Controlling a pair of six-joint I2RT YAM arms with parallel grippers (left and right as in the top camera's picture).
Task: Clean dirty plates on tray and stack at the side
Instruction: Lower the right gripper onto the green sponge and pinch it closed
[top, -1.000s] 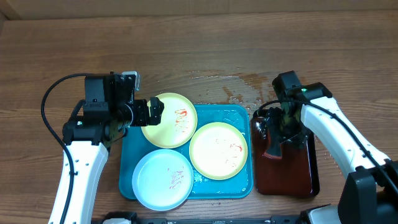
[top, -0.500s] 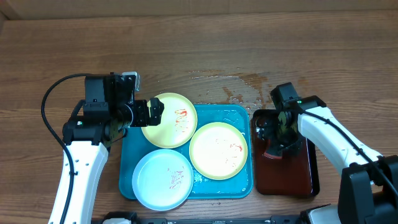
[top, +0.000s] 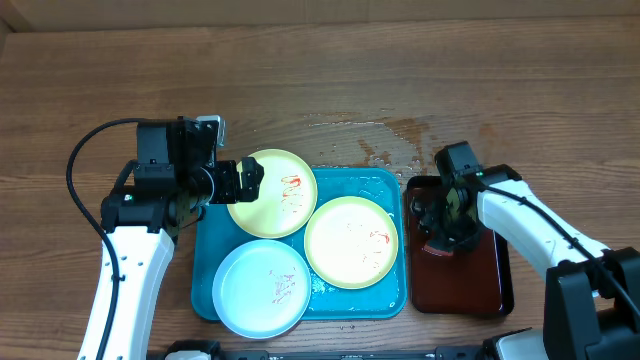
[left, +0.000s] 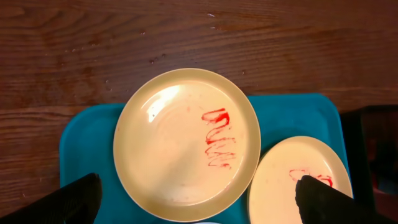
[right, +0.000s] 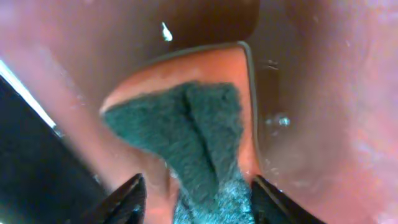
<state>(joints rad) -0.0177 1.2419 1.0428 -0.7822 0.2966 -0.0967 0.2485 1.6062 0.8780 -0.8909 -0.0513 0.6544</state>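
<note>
Here, the turquoise tray (top: 385, 185) lies on the wooden worktop (top: 300, 70) and carries all three plates, each white-centred with reddish smears. One pale yellow-green plate (top: 272, 193) sits at the tray's far-left corner, its rim reaching past the tray's far edge. A second yellow-green plate (top: 350, 241) fills the tray's right half, and the rims of these two meet or overlap. The one pale blue-white plate (top: 262, 288) lies at the tray's near-left corner and hangs over the near edge. Two arms are in view. The left hand (top: 245, 180) hovers at the tray's far-left side, beside the rim of the first plate. Its two fingers are spread wide and hold nothing, and in the wrist view they stand apart on either side of that plate. Just beside the tray's right edge lies one smaller dark red-brown tray (top: 480, 280). The right hand (top: 445, 225) is down inside it, at the end nearer the tray's far-right corner. Its wrist view shows one sponge (right: 199, 130), orange with a dark green scrub face, lying between the two fingers on the wet red-brown floor. The jaws stand about halfway in around the sponge, and I cannot tell whether they press it yet. A wet patch (top: 385, 135) marks the worktop just beyond the tray's far-right corner.
</note>
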